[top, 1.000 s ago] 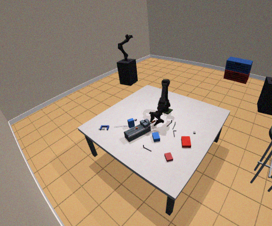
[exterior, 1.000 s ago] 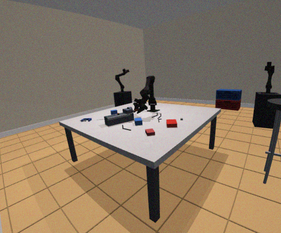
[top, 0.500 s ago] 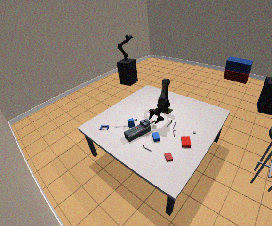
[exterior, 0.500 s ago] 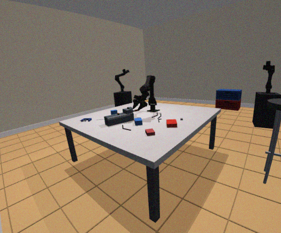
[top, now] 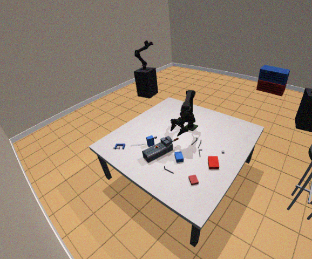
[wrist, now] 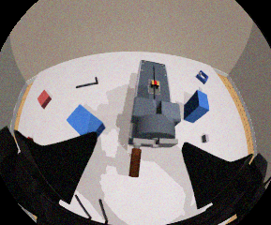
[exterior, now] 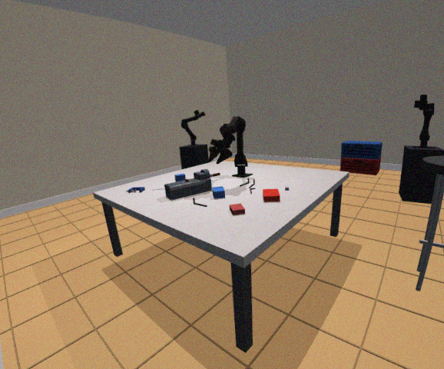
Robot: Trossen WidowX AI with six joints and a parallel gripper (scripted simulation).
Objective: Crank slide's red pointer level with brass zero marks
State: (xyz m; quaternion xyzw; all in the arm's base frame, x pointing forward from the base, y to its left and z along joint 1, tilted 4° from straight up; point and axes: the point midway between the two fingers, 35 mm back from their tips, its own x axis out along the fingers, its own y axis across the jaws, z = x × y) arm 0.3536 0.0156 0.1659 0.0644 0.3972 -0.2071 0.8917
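Brass zero marks [wrist: 154, 82] too small

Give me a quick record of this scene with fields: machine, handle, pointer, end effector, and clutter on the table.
machine: dark grey slide machine on the white table
handle: brown crank handle, free, nothing gripping it
pointer: red pointer on the slide; level with the brass marks too small to tell
end effector: black end effector open, empty, raised clear of the handle
clutter: blue blocks, red blocks, dark hex keys, blue clamp
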